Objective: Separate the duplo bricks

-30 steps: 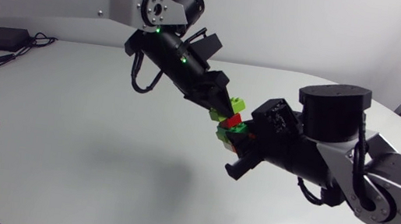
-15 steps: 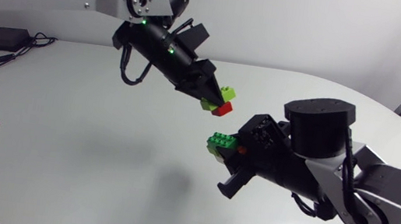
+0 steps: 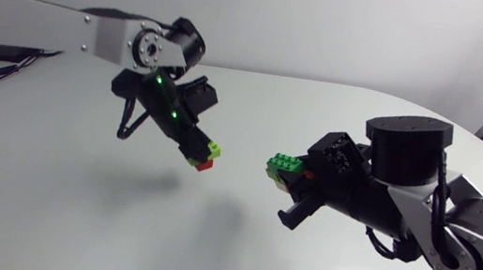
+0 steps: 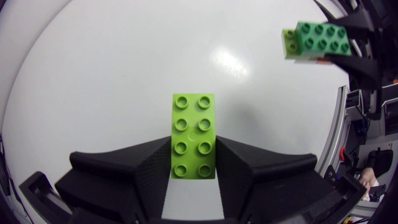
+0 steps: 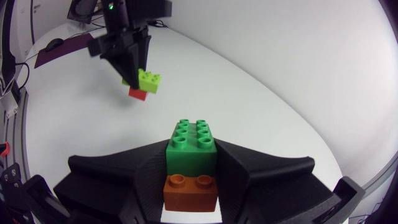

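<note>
Pulled apart since a second ago: one joined stack, then gripped from both ends above the tabletop (image 3: 68, 224), now two clumps with open air between them.

Right arm (image 3: 455, 231): reaching in over the tabletop's right half, little shifted from before. Left arm (image 3: 49, 23): drawn back and lowered over the tabletop's left half, well clear of the other.

Right gripper (image 3: 297, 176): above the tabletop's middle, fingers clamped from two sides on the dark green brick (image 5: 191, 142), with an orange-brown brick (image 5: 190, 191) still plugged on beneath it. From the left wrist view, also a sliver of lighter green (image 4: 290, 42) at that clump's side; hard to tell whether a third brick or not.

Left gripper (image 3: 194, 152): above the tabletop just left of its middle, fingers closed on the lime brick (image 4: 193, 135), studs facing the wrist camera. Stuck under that, a small red brick (image 5: 138, 93), seen best from the right wrist view.

Progress, judged from all this: first break made, roughly the halfway mark. Left to do: lime off red, dark green off orange-brown, and any further piece on the right-hand clump. Nothing set down on the tabletop yet; both clumps held in the air. Probably needing a put-down and a fresh grip, with each pair of fingers already occupied.
</note>
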### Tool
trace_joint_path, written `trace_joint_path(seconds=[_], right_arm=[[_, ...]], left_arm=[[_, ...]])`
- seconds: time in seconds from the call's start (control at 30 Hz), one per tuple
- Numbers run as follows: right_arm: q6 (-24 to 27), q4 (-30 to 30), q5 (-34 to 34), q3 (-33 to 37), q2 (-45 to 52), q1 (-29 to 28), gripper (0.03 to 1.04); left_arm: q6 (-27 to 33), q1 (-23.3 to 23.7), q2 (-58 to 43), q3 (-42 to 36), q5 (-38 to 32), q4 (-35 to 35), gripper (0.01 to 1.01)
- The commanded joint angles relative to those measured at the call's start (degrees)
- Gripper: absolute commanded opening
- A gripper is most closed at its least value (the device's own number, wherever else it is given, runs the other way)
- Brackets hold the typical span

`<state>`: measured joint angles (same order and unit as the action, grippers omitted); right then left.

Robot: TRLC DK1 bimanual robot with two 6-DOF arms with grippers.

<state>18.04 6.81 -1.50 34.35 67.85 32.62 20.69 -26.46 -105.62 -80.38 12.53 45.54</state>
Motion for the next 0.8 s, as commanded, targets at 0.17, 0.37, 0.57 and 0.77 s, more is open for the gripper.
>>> trace_joint_path(seconds=[0.17,0.37,0.57,0.77], right_arm=[[0.4,0.4,-0.2,-1.2,-1.6,-0.7,0.24],[0.2,0.5,-0.3,-1.0,-1.8,-0.7,0.24],[0.1,0.5,-0.4,-1.1,-1.7,-0.9,0.24],[-1.0,0.0,-3.8,-0.9,-2.7,-2.7,0.24]], left_arm=[[1.2,-3.2,1.6,10.7,-3.1,-8.2,0.351],[0.1,-4.8,1.6,16.5,-5.2,-14.1,0.354],[-0.2,-5.1,1.5,20.5,-5.6,-17.6,0.366],[-0.4,-5.2,1.6,21.6,-5.6,-18.2,0.521]])
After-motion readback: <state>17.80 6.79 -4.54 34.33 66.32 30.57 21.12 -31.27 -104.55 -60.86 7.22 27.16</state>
